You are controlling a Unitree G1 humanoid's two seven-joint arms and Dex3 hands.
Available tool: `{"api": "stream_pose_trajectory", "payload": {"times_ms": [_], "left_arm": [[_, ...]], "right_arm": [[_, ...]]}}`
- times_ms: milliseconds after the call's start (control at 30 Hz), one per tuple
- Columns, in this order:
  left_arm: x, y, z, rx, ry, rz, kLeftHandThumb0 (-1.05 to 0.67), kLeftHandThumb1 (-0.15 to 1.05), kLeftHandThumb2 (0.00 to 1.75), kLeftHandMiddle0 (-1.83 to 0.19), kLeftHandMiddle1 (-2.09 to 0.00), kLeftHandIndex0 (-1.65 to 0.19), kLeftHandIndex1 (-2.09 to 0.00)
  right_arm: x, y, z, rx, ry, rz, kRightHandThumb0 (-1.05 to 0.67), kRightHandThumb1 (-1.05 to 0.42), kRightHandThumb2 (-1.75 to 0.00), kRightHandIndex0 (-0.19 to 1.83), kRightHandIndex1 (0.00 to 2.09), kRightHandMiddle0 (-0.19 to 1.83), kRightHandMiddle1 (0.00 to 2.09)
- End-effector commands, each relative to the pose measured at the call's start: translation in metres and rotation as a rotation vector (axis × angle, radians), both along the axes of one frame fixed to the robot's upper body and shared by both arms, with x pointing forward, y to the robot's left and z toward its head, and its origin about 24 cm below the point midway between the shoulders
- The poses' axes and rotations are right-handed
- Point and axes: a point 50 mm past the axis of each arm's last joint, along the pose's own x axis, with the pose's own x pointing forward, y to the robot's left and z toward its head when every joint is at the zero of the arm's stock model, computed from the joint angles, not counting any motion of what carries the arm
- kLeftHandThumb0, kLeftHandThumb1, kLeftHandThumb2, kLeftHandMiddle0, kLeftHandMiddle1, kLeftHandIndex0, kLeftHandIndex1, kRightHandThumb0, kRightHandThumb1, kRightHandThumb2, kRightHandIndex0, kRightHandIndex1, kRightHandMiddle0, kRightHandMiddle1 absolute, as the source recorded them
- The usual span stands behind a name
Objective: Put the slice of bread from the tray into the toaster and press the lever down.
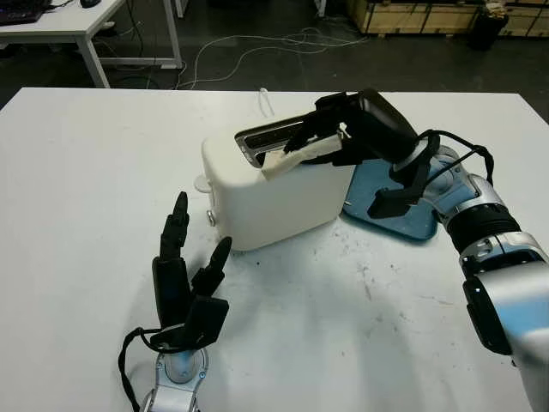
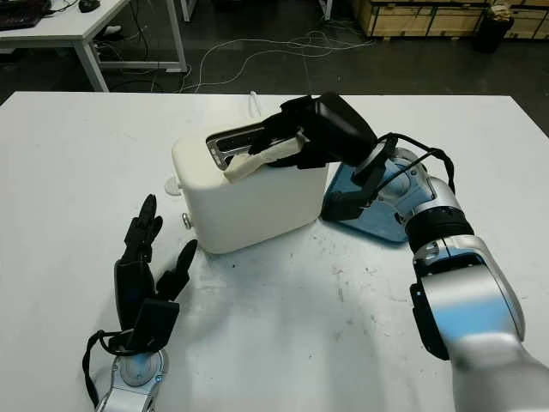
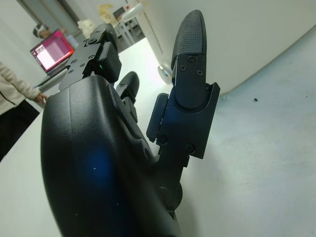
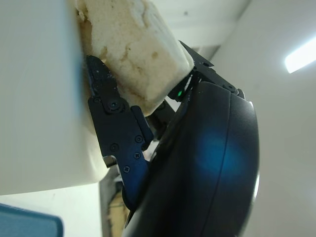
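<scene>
A cream toaster (image 1: pixel 270 197) stands mid-table, its slots (image 1: pixel 266 137) facing up and a small knob (image 1: pixel 211 218) on its left end. My right hand (image 1: pixel 330 137) hangs over the toaster's top, closing on the slice of bread (image 1: pixel 296 157), which lies tilted across the near top edge beside the slot. In the right wrist view the bread (image 4: pixel 133 47) presses against the toaster wall (image 4: pixel 34 94) between my fingers (image 4: pixel 116 123). The blue tray (image 1: pixel 390 206) lies right of the toaster, under my right forearm. My left hand (image 1: pixel 184 275) is open above the table, in front of the toaster's left end.
The white table (image 1: pixel 360 326) has bare room in front and to the left. A white cable (image 1: pixel 266 101) runs off behind the toaster. Beyond the far edge are a dark floor with cords, another table (image 1: pixel 86 26) and wooden crates (image 1: pixel 429 13).
</scene>
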Motion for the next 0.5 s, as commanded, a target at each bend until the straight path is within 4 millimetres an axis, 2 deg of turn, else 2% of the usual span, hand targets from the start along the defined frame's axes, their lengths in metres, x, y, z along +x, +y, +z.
{"api": "stream_pose_trajectory", "payload": {"times_ms": [0,100,267,367,467], "left_arm": [[0.001,-0.006,0.003,-0.030,-0.013,-0.002,-0.59,0.92,0.32,-0.05,-0.58,-0.24,0.00],[0.002,-0.007,0.003,-0.026,-0.012,-0.003,-0.60,0.92,0.32,-0.05,-0.59,-0.23,0.00],[0.001,-0.008,0.003,-0.022,-0.010,-0.011,-0.59,0.92,0.32,-0.04,-0.59,-0.24,0.00],[0.000,-0.009,0.003,-0.034,-0.009,-0.015,-0.58,0.92,0.32,-0.04,-0.59,-0.24,0.00],[0.000,-0.010,0.004,-0.040,-0.011,-0.017,-0.58,0.92,0.31,-0.04,-0.59,-0.24,0.00]], "right_arm": [[0.007,-0.001,0.017,0.036,-0.002,-0.026,-0.42,-0.92,-0.16,0.93,1.61,0.83,0.86],[0.014,0.000,0.030,0.046,0.020,-0.047,-0.45,-0.92,-0.20,0.98,1.58,0.82,0.92],[0.024,0.001,0.048,0.111,0.117,-0.055,-0.46,-0.92,-0.12,1.07,1.45,0.95,0.97],[0.031,0.004,0.063,0.087,0.163,-0.078,-0.50,-0.92,-0.11,1.15,1.46,1.02,1.10],[0.037,0.006,0.082,0.058,0.237,-0.095,-0.45,-0.92,-0.14,1.19,1.50,1.04,1.30]]}}
